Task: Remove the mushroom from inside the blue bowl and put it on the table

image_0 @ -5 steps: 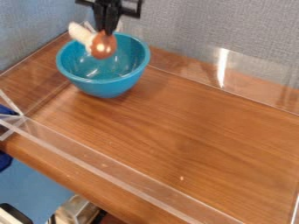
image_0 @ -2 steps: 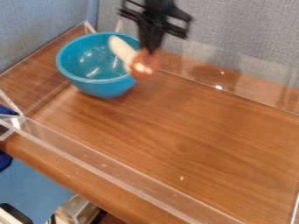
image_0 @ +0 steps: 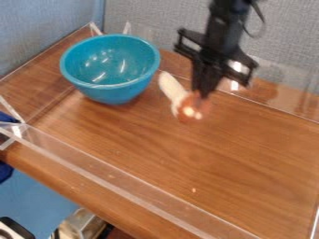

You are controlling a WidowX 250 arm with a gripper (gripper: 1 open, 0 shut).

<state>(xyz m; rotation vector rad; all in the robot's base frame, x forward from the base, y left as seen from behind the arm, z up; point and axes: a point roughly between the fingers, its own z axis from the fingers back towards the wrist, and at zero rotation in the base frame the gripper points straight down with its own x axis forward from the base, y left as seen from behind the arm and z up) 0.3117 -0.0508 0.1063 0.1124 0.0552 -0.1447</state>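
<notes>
My gripper points down over the middle of the back half of the table, shut on the mushroom. The mushroom hangs tilted, its cream stem up to the left and its orange-brown cap low, just above the wood; I cannot tell whether the cap touches it. The blue bowl stands at the back left of the table, to the left of the gripper, and looks empty.
Low clear acrylic walls run along the table's front, left and back edges. A grey-blue fabric wall rises behind. Bare wood stretches to the right and front of the gripper.
The gripper has carried the mushroom out from over the bowl, to the right and downward, and the wrist has rolled. The bowl has stayed put.
</notes>
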